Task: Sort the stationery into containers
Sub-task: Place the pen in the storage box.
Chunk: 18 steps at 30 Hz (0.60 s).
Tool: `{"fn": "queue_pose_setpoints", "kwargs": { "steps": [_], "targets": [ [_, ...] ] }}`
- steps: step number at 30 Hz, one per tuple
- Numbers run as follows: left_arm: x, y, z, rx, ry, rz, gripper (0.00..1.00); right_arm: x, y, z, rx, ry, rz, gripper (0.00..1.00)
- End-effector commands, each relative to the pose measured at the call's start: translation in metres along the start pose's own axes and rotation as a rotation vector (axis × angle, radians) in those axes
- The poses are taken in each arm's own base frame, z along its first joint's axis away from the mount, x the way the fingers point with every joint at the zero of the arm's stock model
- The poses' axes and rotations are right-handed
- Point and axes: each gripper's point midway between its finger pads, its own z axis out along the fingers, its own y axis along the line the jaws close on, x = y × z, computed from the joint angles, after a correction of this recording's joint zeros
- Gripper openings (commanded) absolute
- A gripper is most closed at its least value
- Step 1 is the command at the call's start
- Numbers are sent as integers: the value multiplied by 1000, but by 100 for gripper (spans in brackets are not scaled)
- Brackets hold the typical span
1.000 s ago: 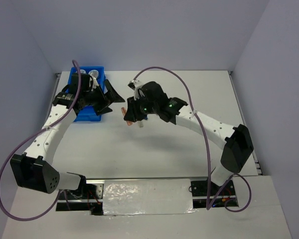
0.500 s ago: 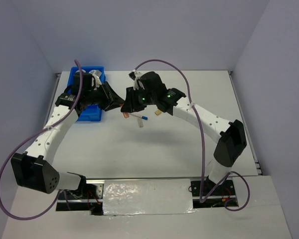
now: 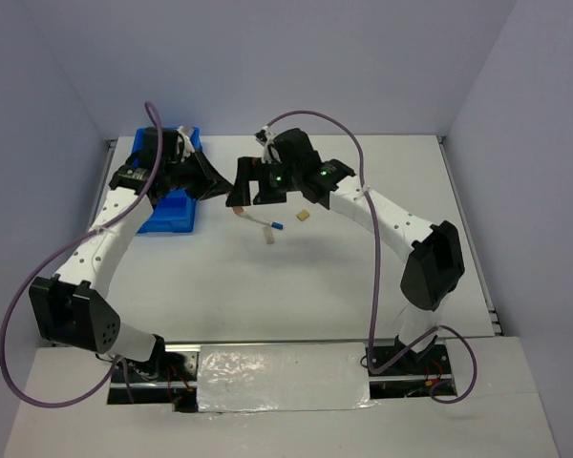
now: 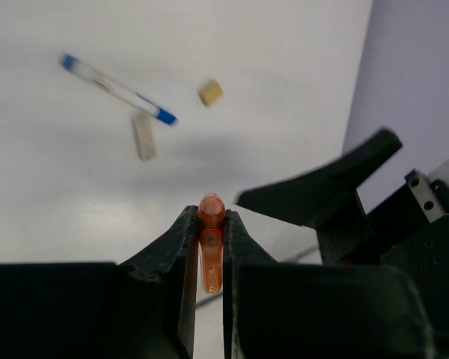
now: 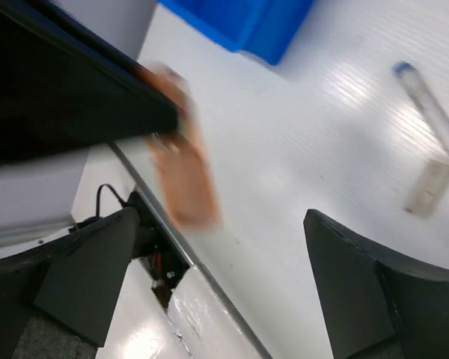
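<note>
A short orange stick (image 4: 210, 243) is clamped between the jaws of my left gripper (image 4: 209, 215), which is shut on it above the table. In the right wrist view the same stick (image 5: 181, 173) hangs blurred in front of my right gripper (image 5: 219, 217), whose jaws stand wide open round it without touching. From above, the two grippers meet tip to tip, left (image 3: 225, 185) and right (image 3: 249, 195). The blue tray (image 3: 164, 223) lies under the left arm. On the table lie a white pen with a blue cap (image 3: 265, 223), a grey eraser (image 3: 268, 237) and a beige eraser (image 3: 304, 216).
The right gripper's black finger (image 4: 325, 191) reaches across close to the left jaws. A corner of the blue tray (image 5: 243, 26) shows beyond the stick. The table's left edge and the side wall run just behind the tray.
The orange stick has passed from the right gripper to the left. The left jaws closed on it and the right jaws opened. Both grippers shifted toward the far side.
</note>
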Motion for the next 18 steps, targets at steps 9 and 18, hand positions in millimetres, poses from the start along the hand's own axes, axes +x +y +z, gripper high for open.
{"fn": "queue_pose_setpoints", "kwargs": {
  "steps": [9,18],
  "targets": [
    [-199,180,-10,-406,-502,-336,0,-34,-94,-113,227,-206,121,100],
    [-285,235,39,-344,-580,-497,4,6,-108,-127,268,-139,80,100]
  ]
}}
